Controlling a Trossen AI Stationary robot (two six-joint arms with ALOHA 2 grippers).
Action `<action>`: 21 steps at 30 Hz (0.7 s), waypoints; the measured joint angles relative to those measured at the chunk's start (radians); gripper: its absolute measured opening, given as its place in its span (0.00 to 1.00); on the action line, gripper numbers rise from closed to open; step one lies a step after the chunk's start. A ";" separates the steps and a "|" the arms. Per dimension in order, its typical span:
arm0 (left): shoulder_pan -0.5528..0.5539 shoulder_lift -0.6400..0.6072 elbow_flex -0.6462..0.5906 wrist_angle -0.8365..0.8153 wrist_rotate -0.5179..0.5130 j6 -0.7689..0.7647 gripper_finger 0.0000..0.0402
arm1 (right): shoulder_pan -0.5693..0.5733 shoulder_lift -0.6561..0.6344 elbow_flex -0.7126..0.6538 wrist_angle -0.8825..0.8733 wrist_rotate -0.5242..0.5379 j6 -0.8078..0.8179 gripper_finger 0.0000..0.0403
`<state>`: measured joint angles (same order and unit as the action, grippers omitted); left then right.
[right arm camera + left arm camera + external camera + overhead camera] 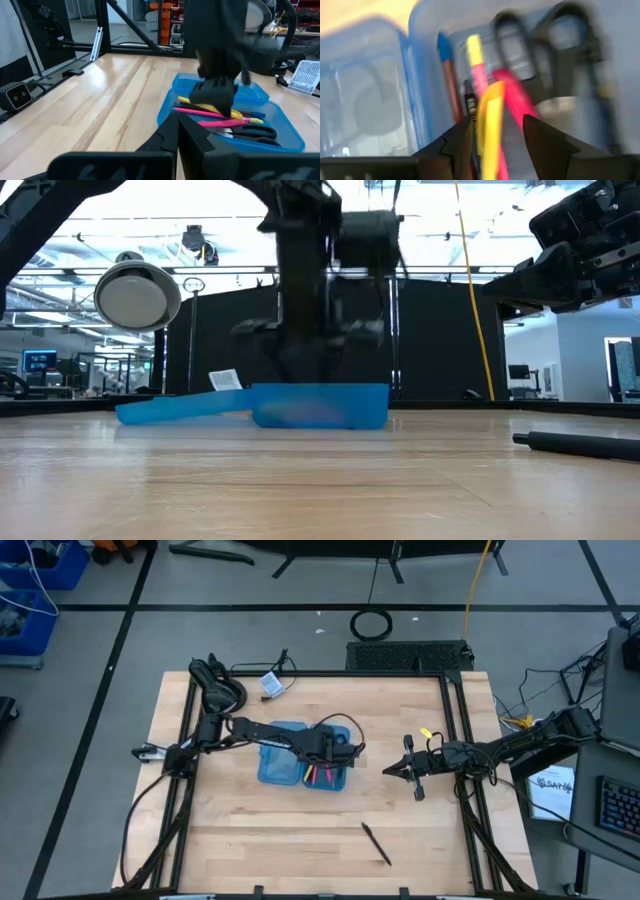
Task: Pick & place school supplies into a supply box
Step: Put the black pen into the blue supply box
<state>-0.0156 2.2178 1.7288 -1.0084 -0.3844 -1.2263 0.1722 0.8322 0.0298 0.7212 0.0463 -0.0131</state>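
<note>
Hovering low over the supply box (285,755), the left gripper (345,748) has its fingers spread apart around a yellow pen (489,125), and it is not clear if the pen is already free or only resting against a fingertip. The risk I see here is that the pen lies across the pink pens (212,116) and does not settle flat, so it could roll to the rim or catch on a finger when the arm goes up, and then come out of the box. The thin open lid half (170,411) could also shift if it is touched. Further right, the right gripper (412,770) waits over bare wood with its fingers pressed together, near the box but apart from it. One black pen (376,843) lies alone well toward the front of the table (250,830), not yet collected. The surface is pale wood in a dark frame. Around it is grey floor with cables, and behind it a large, bright workshop.
</note>
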 joint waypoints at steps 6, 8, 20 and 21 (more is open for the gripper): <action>-0.037 -0.052 0.164 -0.095 -0.037 0.191 0.46 | 0.000 0.000 0.000 -0.008 0.000 -0.006 0.00; -0.076 -0.080 0.238 -0.181 -0.075 0.253 0.45 | 0.000 0.000 0.000 -0.008 0.000 -0.015 0.00; -0.545 -0.376 0.065 -0.238 -0.335 0.360 0.09 | 0.000 0.001 0.000 -0.097 -0.078 0.024 0.00; -0.571 -0.404 0.002 -0.170 -0.340 0.399 0.05 | 0.000 0.001 0.000 -0.073 -0.078 0.004 0.00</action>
<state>-0.5867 1.8134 1.7303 -1.1787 -0.7242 -0.8268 0.1722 0.8333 0.0297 0.6482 -0.0315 -0.0086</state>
